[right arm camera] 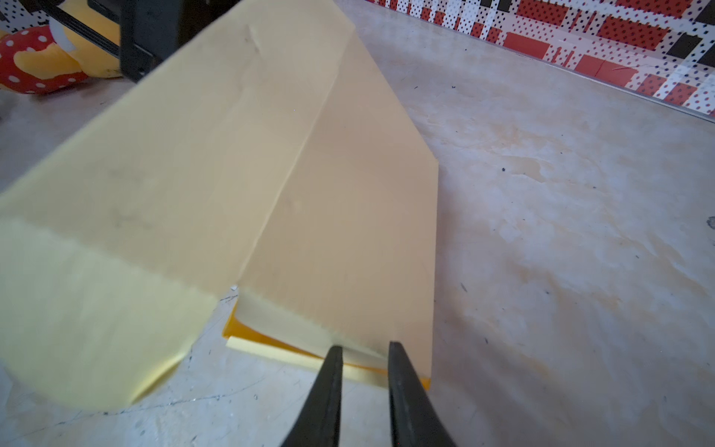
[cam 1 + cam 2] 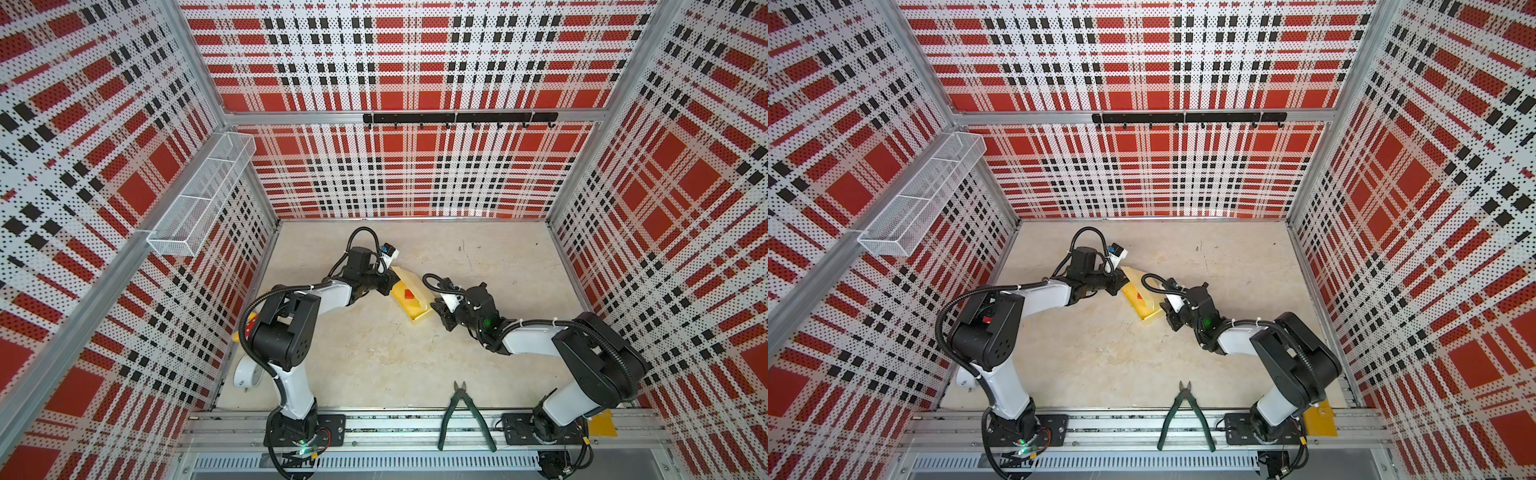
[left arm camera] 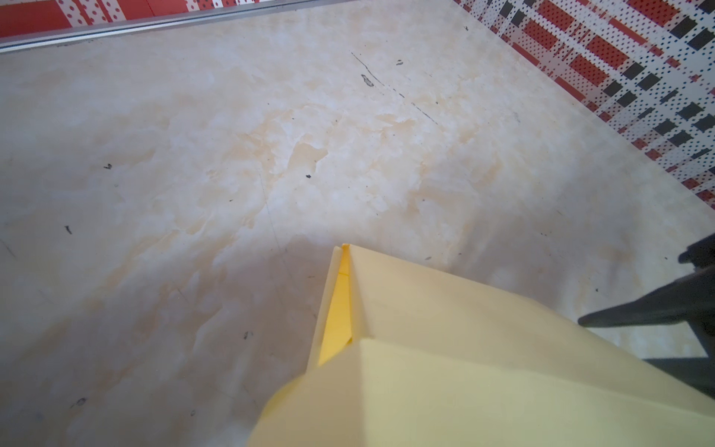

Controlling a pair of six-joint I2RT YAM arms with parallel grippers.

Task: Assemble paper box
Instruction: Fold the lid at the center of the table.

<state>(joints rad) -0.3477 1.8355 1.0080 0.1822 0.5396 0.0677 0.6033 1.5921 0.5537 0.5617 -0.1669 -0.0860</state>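
The paper box point(image 2: 409, 296), pale yellow card partly folded into a shallow tray with one long flap raised, lies mid-table in both top views point(image 2: 1143, 303). A small red patch shows inside it. My left gripper point(image 2: 390, 281) is at its far-left edge. The card point(image 3: 464, 360) covers its jaws in the left wrist view, and it is shut on that flap. My right gripper point(image 1: 365, 346) is at the box's opposite, near-right end. Its black fingers point(image 1: 402, 387) stand a narrow gap apart, tips touching the lower card edge point(image 1: 309, 216).
Green-handled cutters point(image 2: 462, 415) lie at the front edge between the arm bases. A yellow plush toy with a red spotted part point(image 1: 38, 58) sits behind the left arm. A wire basket point(image 2: 199, 195) and a hook rail point(image 2: 457, 118) hang on the walls. A yellow-orange tag point(image 2: 602, 424) lies by the right base.
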